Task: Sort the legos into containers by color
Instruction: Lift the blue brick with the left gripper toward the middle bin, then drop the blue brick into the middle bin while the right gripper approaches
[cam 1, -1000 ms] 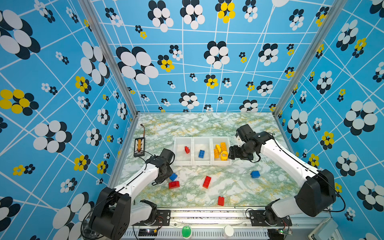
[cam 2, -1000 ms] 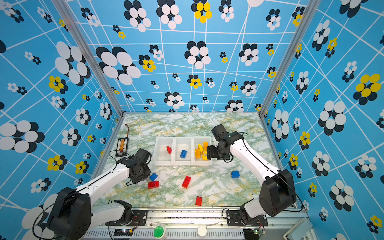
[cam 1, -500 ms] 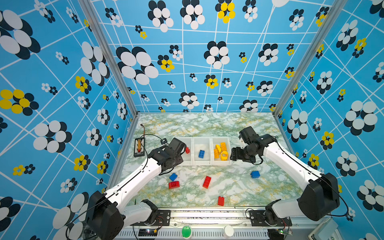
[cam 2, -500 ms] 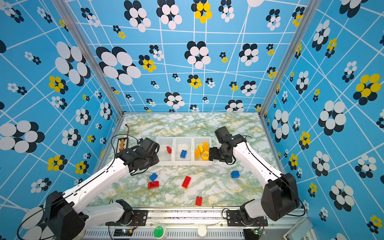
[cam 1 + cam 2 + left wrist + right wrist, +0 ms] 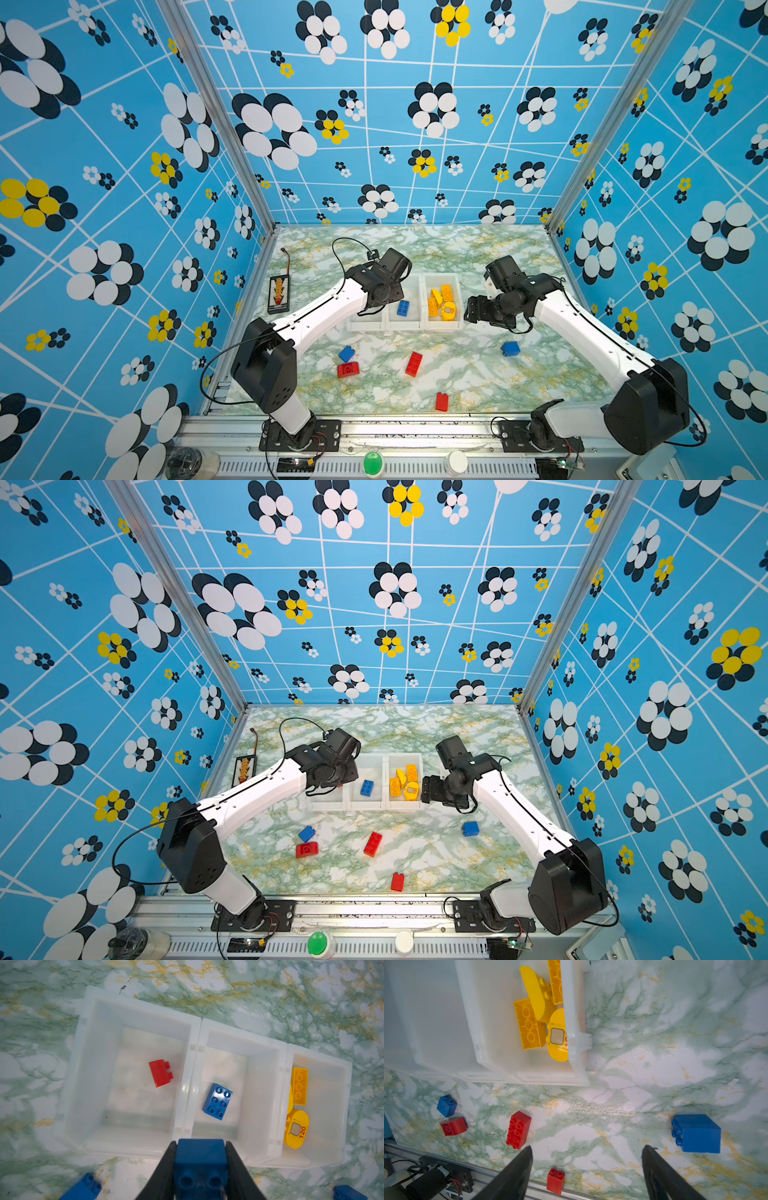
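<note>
The only readable text is a red "120", printed on the round yellow lego [image 5: 296, 1128].

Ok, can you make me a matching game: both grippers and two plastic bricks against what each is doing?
1. left gripper
2. right gripper
3. rounded yellow plastic brick marked 120
4. long red studded plastic brick

A. lying loose on the marbled tabletop
B. jaws apart, holding nothing
C. inside the white translucent plastic bin of yellow pieces
D. clamped on a small blue plastic brick

Pairs: 1-D, 2-B, 3-C, 4-A
</note>
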{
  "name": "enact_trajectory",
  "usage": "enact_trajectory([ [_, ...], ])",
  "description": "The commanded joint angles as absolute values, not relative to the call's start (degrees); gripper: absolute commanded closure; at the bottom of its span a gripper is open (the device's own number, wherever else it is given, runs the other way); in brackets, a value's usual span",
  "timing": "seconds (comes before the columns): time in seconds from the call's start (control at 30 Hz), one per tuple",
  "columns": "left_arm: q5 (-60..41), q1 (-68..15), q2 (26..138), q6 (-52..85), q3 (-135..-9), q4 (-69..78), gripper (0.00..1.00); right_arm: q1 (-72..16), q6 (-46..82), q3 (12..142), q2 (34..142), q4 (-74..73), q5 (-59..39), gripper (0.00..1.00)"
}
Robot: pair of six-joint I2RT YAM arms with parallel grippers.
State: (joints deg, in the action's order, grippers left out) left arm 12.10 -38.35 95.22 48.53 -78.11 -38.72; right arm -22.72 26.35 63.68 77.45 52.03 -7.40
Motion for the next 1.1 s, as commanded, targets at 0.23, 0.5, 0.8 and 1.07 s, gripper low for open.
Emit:
enact_trajectory([
  [0.23,7.52,-38.58,108.23,43.32,-88.96,-36.47,0.77,-21.71,28.21,60.43,73.62,53.15,-7.51,0.16],
  [0.5,5.34,-37.32,117.76,42.19,-95.72,-36.19,0.77,-20.77,28.78,58.87,71.16,54.07,-7.05,0.15],
  [0.8,4.57,-37.22,121.5,41.74,-98.71,-37.24,0.63,-19.43,28.83,57.4,69.04,55.0,-6.07,0.14],
  [1.07,5.18,-37.17,119.38,41.88,-96.97,-37.35,0.43,-18.57,29.19,56.34,68.56,55.42,-5.63,0.14],
])
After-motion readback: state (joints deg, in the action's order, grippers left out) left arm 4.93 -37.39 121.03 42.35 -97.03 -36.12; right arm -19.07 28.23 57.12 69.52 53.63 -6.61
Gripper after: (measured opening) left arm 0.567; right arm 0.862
